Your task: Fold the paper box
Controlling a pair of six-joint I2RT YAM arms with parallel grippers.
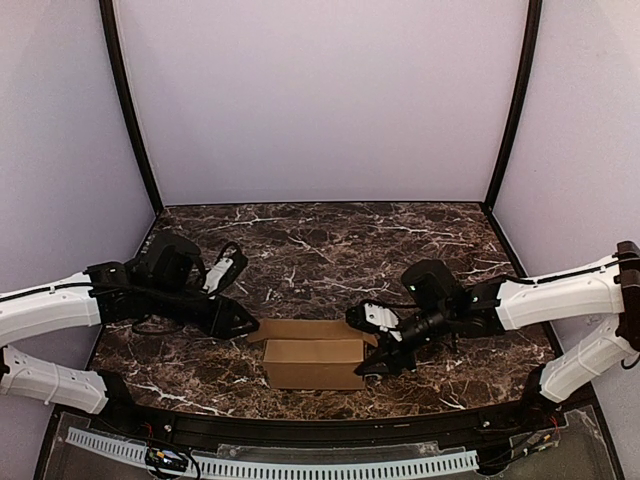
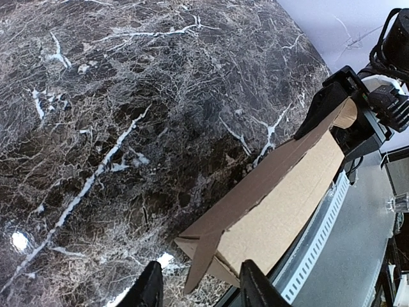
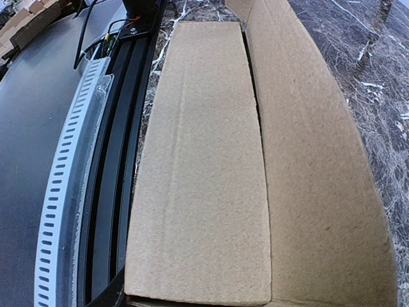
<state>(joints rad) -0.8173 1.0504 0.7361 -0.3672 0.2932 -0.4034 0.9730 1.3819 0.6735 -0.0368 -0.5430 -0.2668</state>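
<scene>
The paper box (image 1: pixel 313 362) lies with its long axis running 9 to 3 o'clock. The right hand (image 1: pixel 375 345) pinches its 3 o'clock end, and the left hand (image 1: pixel 248 325) is spread around its 9 o'clock end.

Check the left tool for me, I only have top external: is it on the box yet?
Observer: Not clamped. In the left wrist view the left tool straddles the end of the paper box; a loose end flap pokes between its fingers.
Operator: Right end?
Observer: Same view shows the right tool gripping across the far end.
Operator: Top closed?
Observer: No; right wrist shows an open seam running the box's length.
</scene>
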